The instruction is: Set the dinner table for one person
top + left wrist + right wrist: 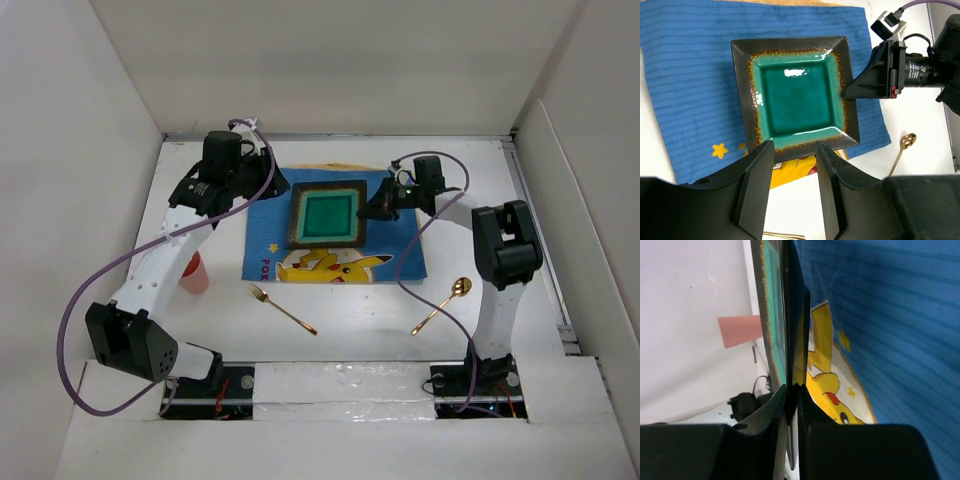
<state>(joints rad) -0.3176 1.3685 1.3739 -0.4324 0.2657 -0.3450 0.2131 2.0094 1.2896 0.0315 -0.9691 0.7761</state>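
Overhead, the white walled table [330,345] carries a blue placemat [265,235] with a square green plate [327,215] on it. A fork [281,308], spoon [441,305] and pink cup [194,275] sit off the placemat. Left wrist: left jaws spread, holding nothing. Right wrist: right jaws pinch the plate's rim.

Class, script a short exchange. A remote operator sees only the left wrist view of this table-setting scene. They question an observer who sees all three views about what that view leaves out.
Operator: Does the right end effector actually hold the square green-glazed ceramic plate?
Observer: Yes. The right wrist view shows its fingers shut on the plate's rim, one on each side.
Operator: Is a drinking vessel out?
Observer: Yes. The top view shows a pink plastic cup standing on the white tabletop, left of the blue cloth placemat and partly behind the left arm.
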